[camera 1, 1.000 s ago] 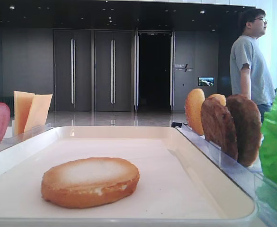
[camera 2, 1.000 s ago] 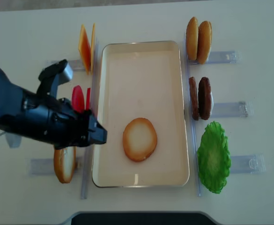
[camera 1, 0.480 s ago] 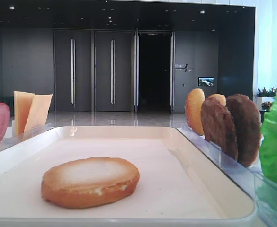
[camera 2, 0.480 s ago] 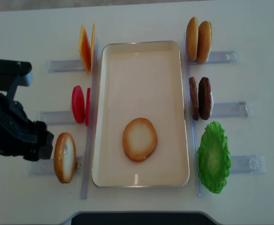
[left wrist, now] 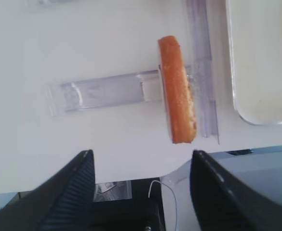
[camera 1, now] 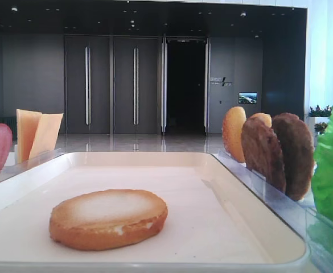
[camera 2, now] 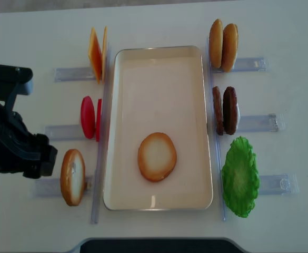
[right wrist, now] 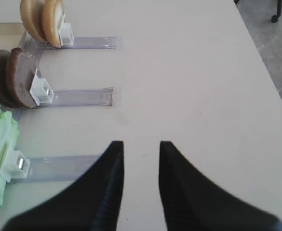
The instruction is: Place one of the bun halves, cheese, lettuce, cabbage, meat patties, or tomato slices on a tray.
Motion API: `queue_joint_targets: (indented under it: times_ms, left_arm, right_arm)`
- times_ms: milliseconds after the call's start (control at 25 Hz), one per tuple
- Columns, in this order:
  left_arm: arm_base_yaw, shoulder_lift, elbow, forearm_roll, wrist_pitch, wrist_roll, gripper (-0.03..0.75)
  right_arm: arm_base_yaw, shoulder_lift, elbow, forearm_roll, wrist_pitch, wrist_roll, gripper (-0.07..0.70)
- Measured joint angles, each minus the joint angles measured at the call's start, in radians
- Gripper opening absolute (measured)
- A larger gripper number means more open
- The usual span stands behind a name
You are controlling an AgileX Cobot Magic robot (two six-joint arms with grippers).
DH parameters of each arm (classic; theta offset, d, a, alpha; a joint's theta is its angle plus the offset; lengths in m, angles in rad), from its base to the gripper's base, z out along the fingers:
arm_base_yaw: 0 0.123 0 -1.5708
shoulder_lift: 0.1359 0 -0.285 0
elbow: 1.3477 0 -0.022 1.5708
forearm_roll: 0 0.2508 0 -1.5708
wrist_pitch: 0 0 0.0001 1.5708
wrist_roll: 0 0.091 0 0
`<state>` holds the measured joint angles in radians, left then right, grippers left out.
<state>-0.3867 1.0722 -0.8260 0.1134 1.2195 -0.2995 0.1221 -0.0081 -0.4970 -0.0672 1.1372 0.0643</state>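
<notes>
A bun half (camera 2: 157, 156) is lying flat, pale toasted face up, inside the cream tray (camera 2: 159, 58) toward its near end, so you are looking at a placement that reads as done. Your left gripper (left wrist: 141, 166) is hanging off to the tray's left with its ribbed black fingers (left wrist: 78, 178) spread wide and nothing between them. Your right gripper (right wrist: 141, 159) is hovering over bare table beside the right-hand holders, jaws parted a little and gripping nothing.

If you are going for another piece, the upright bun half (left wrist: 177, 89) is standing on edge in its clear plastic holder (left wrist: 102, 91) just in front of the left jaws. Come down with a finger on each broad face, close gently, and lift straight up so the slot is not dragging on the crust.

The buns are looking smooth and golden at the rim. The meat patties (camera 2: 225, 110) are showing as dark, rough discs, and the lettuce (camera 2: 240, 176) as a bright, ruffled leaf. The cheese (camera 2: 97, 51) is showing as thin, straight-edged orange squares, and the tomato slices (camera 2: 88, 117) as glossy red rounds. Two more bun halves (camera 2: 222, 45) are standing at the far right.
</notes>
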Motion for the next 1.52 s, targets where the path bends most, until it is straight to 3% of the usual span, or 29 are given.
queue_joint_targets:
  times_ms: [360, 480, 800, 880, 1240, 1520]
  left_arm:
    - [0.000, 0.000, 0.000, 0.078, 0.000, -0.043, 0.474]
    - [0.028, 0.000, 0.000, 0.085, 0.000, -0.044, 0.457]
    - [0.298, 0.000, 0.000, 0.079, 0.001, 0.061, 0.346]
    - [0.327, 0.000, 0.000, 0.067, 0.001, 0.078, 0.341]
    - [0.331, -0.016, 0.000, 0.023, 0.001, 0.149, 0.339]
    - [0.331, -0.185, 0.018, 0.051, 0.003, 0.154, 0.339]
  right_arm:
    - [0.000, 0.000, 0.000, 0.000, 0.000, 0.000, 0.209]
    - [0.000, 0.000, 0.000, 0.000, 0.000, 0.000, 0.209]
    - [0.000, 0.000, 0.000, 0.000, 0.000, 0.000, 0.209]
    - [0.000, 0.000, 0.000, 0.000, 0.000, 0.000, 0.209]
    - [0.000, 0.000, 0.000, 0.000, 0.000, 0.000, 0.209]
    - [0.000, 0.000, 0.000, 0.000, 0.000, 0.000, 0.209]
